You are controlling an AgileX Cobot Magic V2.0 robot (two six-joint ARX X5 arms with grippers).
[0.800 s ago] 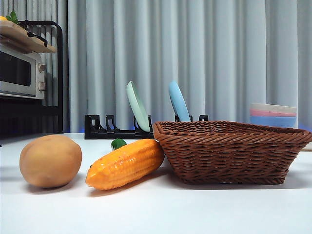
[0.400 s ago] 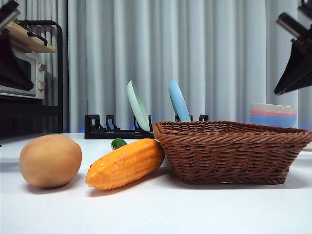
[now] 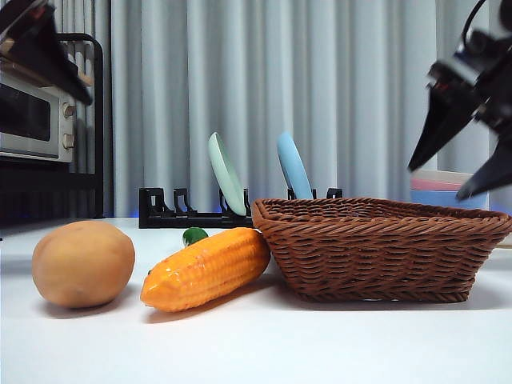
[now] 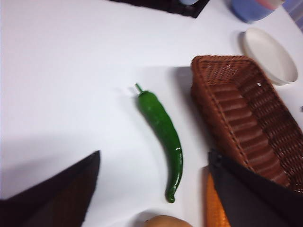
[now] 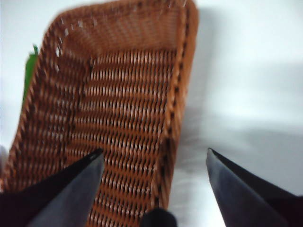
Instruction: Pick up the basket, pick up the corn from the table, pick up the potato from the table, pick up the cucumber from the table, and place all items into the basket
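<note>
Front view: potato lower left, corn at centre with its butt end against the basket on the right; of the cucumber only a green tip shows behind the corn. Left wrist view gives the whole cucumber, lying on the table just beside the basket. Right wrist view looks straight into the empty basket. Since half a second ago the right gripper has dropped lower over the basket's right end, jaws spread wide. Left gripper is upper left, high, jaws apart, nothing held.
</note>
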